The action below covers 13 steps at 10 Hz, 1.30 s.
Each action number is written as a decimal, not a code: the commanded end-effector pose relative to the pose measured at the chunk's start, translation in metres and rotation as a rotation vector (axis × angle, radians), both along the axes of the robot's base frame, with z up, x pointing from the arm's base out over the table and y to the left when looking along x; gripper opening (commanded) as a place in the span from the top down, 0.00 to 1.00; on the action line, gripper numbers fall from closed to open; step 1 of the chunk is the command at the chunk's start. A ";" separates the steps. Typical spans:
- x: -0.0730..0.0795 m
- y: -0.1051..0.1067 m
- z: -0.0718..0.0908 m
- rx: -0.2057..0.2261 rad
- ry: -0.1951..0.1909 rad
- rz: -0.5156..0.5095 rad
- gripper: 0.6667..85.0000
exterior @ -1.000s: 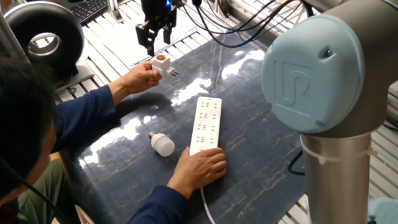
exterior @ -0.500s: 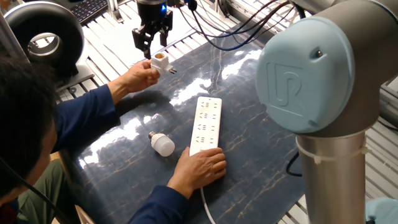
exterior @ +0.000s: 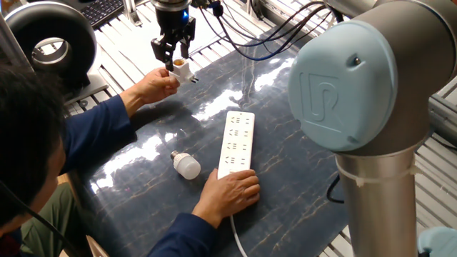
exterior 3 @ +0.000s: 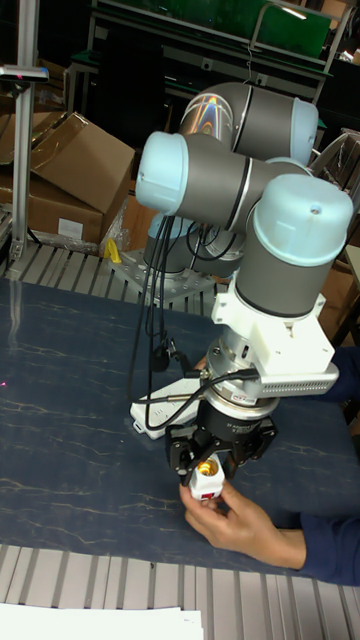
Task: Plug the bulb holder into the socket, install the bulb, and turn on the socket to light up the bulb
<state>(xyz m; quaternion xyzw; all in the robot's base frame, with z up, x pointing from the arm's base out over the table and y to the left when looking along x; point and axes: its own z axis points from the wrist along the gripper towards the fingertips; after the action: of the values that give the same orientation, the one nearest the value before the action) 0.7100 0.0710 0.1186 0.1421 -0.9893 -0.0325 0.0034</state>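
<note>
1. Two views record the handover. Fixed view: the gripper (exterior: 172, 52) has dropped and slid left over the last second, from hanging clear above the bulb holder (exterior: 181, 71) to standing with its fingertips right at the holder's top. A person's hand (exterior: 152, 86) holds the holder up off the dark marbled table (exterior: 300, 178), orange-brass opening upward, plug prongs pointing right. The jaws stand apart, one finger on each side of the holder's upper edge; whether either pad touches it yet cannot be told here.

2. Same view, the other parts: the socket (exterior: 238, 141), a long white power strip, lies flat mid-table, and the person's other hand (exterior: 230, 193) presses down on its near end, where the white cord leaves. The bulb (exterior: 186, 165) lies on its side just left of the strip, apart from it. Neither has shifted over that second.

3. Tall fixed view, from the opposite side: the gripper (exterior 3: 207, 470) hangs straight down from the wrist, and the bulb holder (exterior 3: 205, 484) sits between the dark fingers with its brass interior lit. The person's hand (exterior 3: 238, 522) supports it from below. The fingers look close to the holder's sides but not clearly clamped. The socket (exterior 3: 165, 410) shows only in part behind the gripper.

4. Reading: the approach appears finished and the grasp is the step in hand. Plugging in, fitting the bulb and switching on all remain undone.
</note>
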 end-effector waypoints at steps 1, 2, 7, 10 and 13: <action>0.002 0.000 -0.003 0.011 -0.003 0.006 0.35; 0.002 0.001 -0.003 0.011 -0.003 0.004 0.37; -0.002 -0.006 -0.005 -0.059 0.026 -0.070 0.99; -0.006 -0.012 0.005 -0.061 0.023 -0.050 0.99; -0.002 -0.014 0.014 -0.072 -0.019 -0.021 0.99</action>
<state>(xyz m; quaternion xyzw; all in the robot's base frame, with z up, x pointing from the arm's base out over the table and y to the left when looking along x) 0.7061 0.0571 0.1249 0.1250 -0.9921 0.0032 0.0112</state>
